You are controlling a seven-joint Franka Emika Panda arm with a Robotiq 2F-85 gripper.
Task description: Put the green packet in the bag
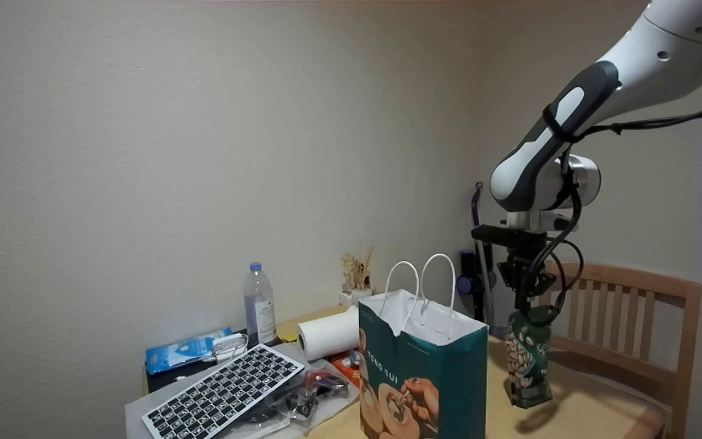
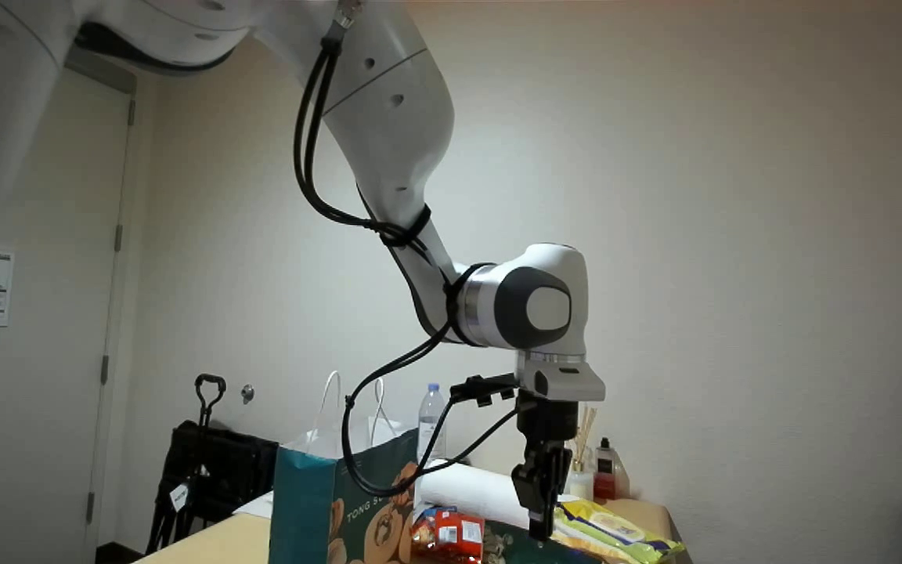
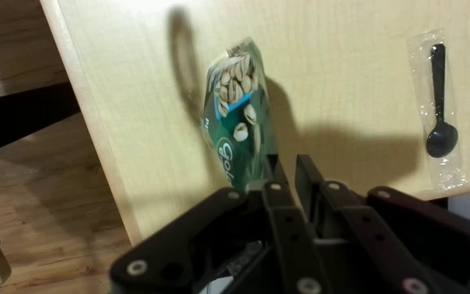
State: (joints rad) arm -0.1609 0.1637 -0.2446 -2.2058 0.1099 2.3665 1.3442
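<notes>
The green packet [image 1: 529, 366] stands upright on the table, with pistachios pictured on its front. It also shows in the wrist view [image 3: 235, 118], and only its upper part shows at the bottom of an exterior view [image 2: 568, 554]. The teal bag [image 1: 424, 372] with white loop handles stands upright and open-topped; it also shows in an exterior view [image 2: 304, 501]. My gripper [image 3: 289, 161] points down at the packet's top, its fingers a small gap apart with nothing seen between them. The packet lies to the left of both fingers in the wrist view. Cables partly hide the fingertips [image 1: 524, 299].
A wrapped black spoon [image 3: 441, 102] lies on the table. A paper roll [image 1: 329, 334], a bottle [image 1: 259, 308], a keypad-like panel [image 1: 223, 390], a red packet [image 2: 451, 536] and yellow wipes [image 2: 615, 533] are near the bag. A wooden chair [image 1: 625, 317] stands behind the packet.
</notes>
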